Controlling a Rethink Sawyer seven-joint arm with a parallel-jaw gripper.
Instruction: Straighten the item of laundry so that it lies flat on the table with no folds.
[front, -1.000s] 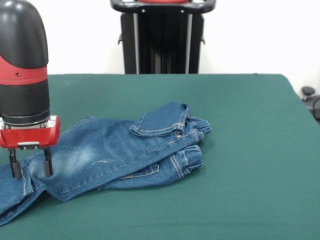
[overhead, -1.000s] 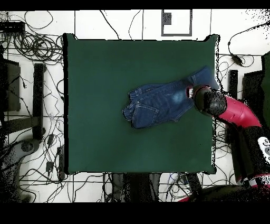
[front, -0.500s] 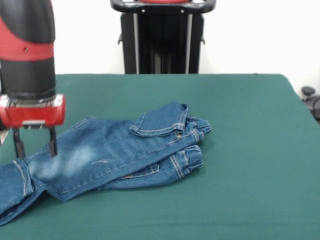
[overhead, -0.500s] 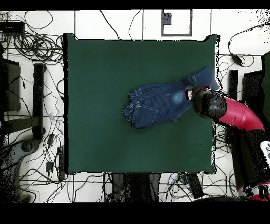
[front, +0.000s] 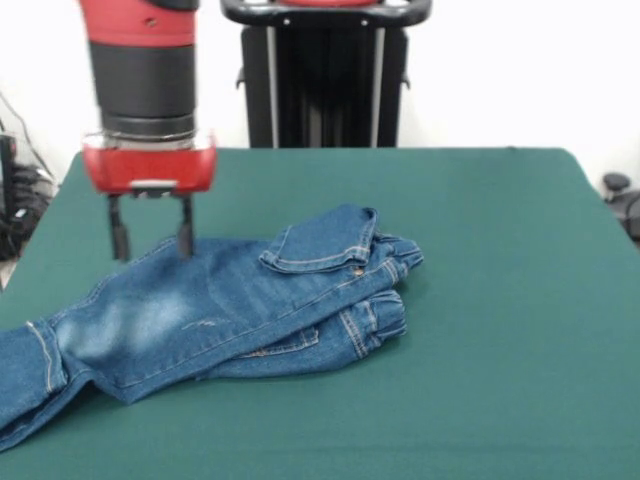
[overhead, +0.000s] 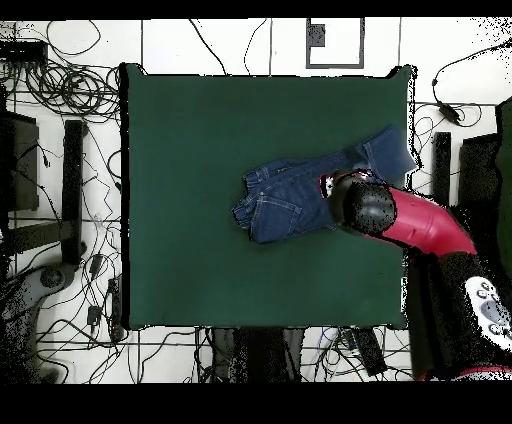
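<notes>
Lots of black cables (overhead: 60, 90) lie tangled on the white floor (overhead: 250, 45) all around. A grey square (overhead: 335, 42) sits there too.

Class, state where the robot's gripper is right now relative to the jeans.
In the front view, the gripper hangs open at the picture's left, above the far edge of the jeans, holding nothing.
</notes>
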